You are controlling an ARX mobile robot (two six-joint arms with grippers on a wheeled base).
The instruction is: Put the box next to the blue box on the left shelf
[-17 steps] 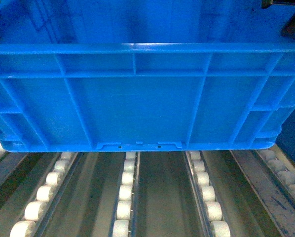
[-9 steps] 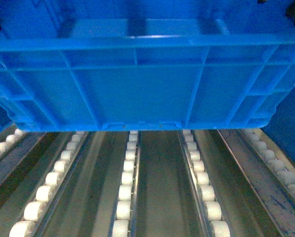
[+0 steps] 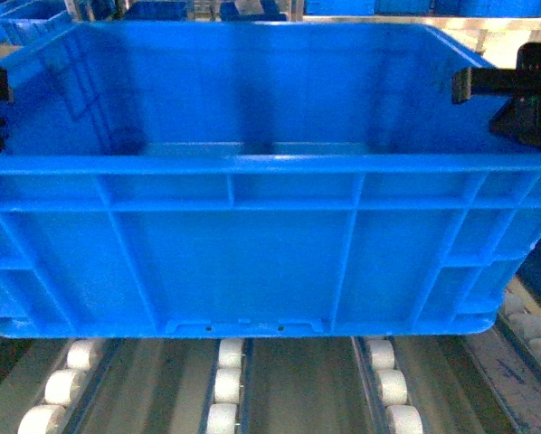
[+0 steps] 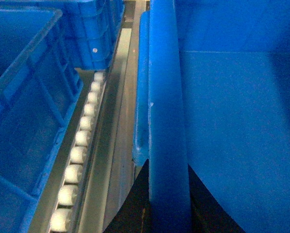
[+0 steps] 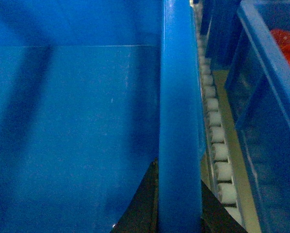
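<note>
Two grippers carry your box (image 3: 252, 253): the left gripper (image 4: 168, 213) clamps its left rim and the right gripper (image 5: 179, 213) its right rim, fingers straddling each wall. You see the box sit low over the shelf ahead (image 3: 225, 380), rollers beneath. Neighbouring blue crates (image 4: 24, 121) flank it on both sides, just apart.
</note>
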